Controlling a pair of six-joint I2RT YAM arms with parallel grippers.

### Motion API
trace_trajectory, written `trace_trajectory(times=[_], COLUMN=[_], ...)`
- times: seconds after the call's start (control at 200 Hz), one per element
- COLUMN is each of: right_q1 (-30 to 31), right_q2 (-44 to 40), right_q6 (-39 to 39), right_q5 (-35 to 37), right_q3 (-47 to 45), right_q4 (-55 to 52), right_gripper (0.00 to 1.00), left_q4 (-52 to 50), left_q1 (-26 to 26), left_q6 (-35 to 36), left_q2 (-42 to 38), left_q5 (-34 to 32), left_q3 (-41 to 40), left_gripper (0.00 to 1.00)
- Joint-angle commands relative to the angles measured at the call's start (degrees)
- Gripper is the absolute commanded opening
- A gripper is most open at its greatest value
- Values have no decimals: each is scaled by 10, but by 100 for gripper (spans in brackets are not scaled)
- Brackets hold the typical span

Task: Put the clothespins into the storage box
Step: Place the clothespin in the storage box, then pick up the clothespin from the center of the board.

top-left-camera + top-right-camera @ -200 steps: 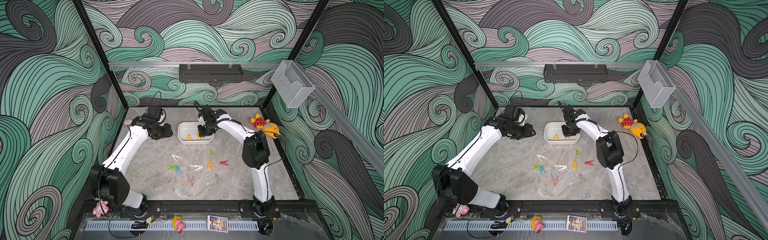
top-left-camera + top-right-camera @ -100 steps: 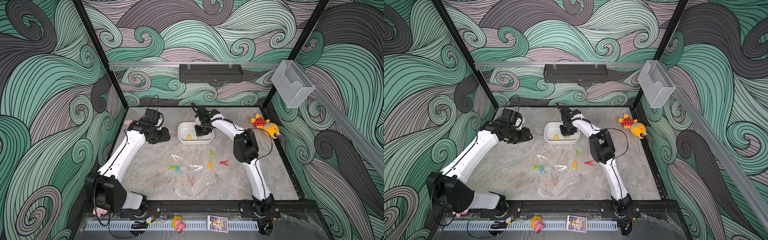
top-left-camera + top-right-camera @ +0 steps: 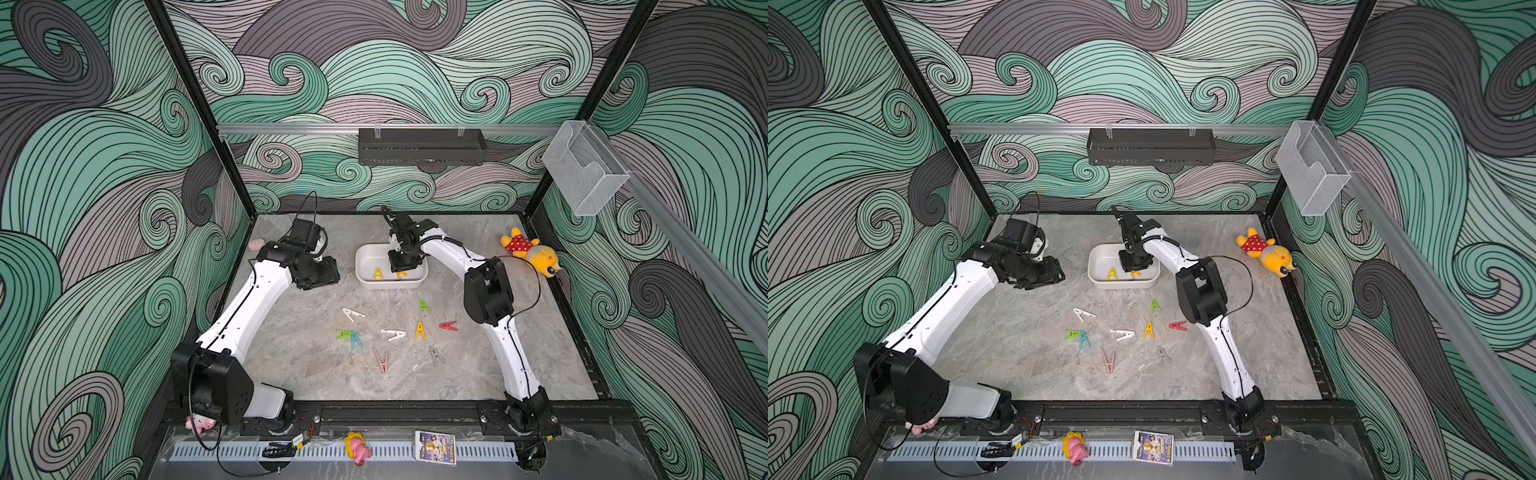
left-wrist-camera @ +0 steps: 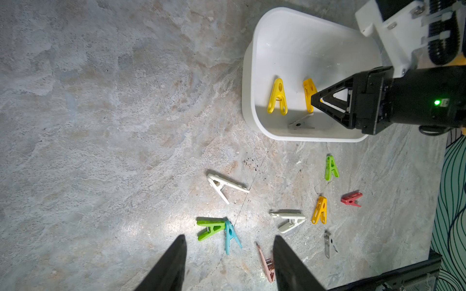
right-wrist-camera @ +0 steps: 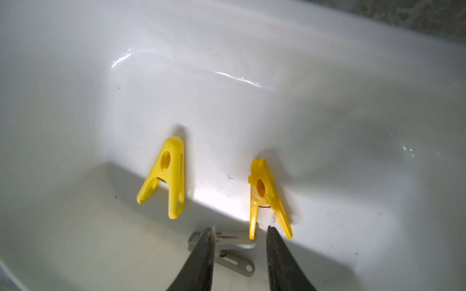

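Took 12 o'clock as the far wall, as seen in both top views. Located the storage box [image 3: 388, 284] on the table [image 3: 299, 332], at 12 o'clock of table centre. Counted three clothespins [image 4: 277, 97] inside it, toward its 6 o'clock wall. Found the right gripper [image 5: 240, 228] over the box interior, directly above one of the three. Found the left gripper [image 4: 228, 239] above the table at 9 o'clock of the box, apart from it. Counted nine loose clothespins [image 3: 392, 333] scattered on the table at 6 o'clock of the box, two of them touching at the scatter's 9 o'clock edge. Noted a plush toy [image 3: 530, 253] at 3 o'clock of the box, near the table edge.
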Motion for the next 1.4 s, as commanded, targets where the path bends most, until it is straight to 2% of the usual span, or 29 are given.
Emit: trace_trajectory(times=[0.0,0.135,0.19,0.36,0.56,0.83,0.95,1.131,1.241,1.396], right_q1=[-2,-1,0,13,32,32,31,29,28,22], right_q2=[-44,-82,-100,-171,-284,-434,-467,-470,-472,-482], right_q6=[-16,-18,-19,-28,-28,6,20,20,16,10], right_q5=[18,12,4,4,30,44,47,39,39,39], right_q3=[11,16,16,-29,-174,-361,-414,-447,-448,-457], right_q4=[-17,-22,-23,-21,16,98,126,142,142,143], right_gripper=[41,43,47,51,53,56,57,58,59,59], left_q4=[-21,-32,-35,-36,-16,29,11,-40,-49,-19], left_q1=[3,0,-5,-47,-106,-143,-159,-178,-185,-193], left_q6=[25,53,62,113,148,158,182,230,190,24], left_q2=[27,49,51,39,30,26,42,119,154,152], left_q5=[8,32,33,35,21,-6,-20,-61,-49,-45], left_q3=[8,-3,-16,-59,-111,-171,-145,-95,-73,-73], left_gripper=[57,56,56,56,60,59,58,58,55,55])
